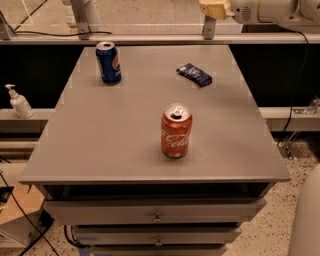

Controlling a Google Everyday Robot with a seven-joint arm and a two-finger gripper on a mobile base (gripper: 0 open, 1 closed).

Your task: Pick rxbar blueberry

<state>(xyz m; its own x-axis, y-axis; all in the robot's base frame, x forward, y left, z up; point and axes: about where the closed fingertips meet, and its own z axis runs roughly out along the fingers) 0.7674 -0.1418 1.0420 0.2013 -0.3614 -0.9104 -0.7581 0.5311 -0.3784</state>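
The rxbar blueberry (194, 74), a small flat dark navy bar, lies flat on the grey table (125, 140) at its far right. My gripper (214, 9) is at the top edge of the view, above and behind the table's far edge. It is well apart from the bar and holds nothing that I can see. The arm reaches in from the upper right.
An upright blue Pepsi can (108, 62) stands at the far left of the table. An open red Coca-Cola can (176, 131) stands near the middle front. A soap dispenser (19, 101) sits on a ledge to the left. Drawers are below the tabletop.
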